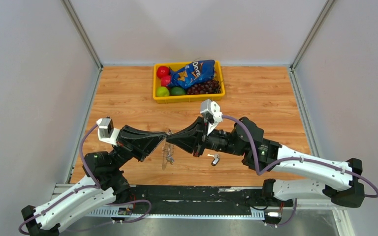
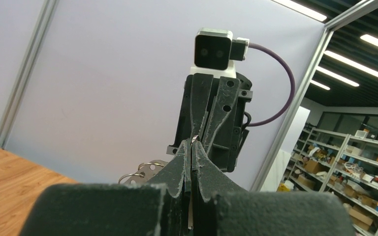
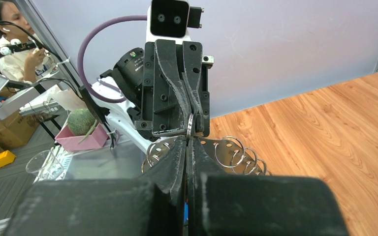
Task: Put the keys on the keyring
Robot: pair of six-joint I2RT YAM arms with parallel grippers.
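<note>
Wooden table [image 1: 128, 98] inside a white-walled enclosure. Both arms reach inward at raised height and level, so their tips meet head-on above the near-centre of the table. The left gripper [image 1: 163, 139] and right gripper [image 1: 171, 139] are fully closed, each pinching the keyring [image 1: 167, 155], whose silvery loops hang directly below the meeting point. One dark-headed key [image 1: 215, 159] lies on the table under the right wrist.

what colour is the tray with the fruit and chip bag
Yellow; the tray shows best in the top external view.
</note>
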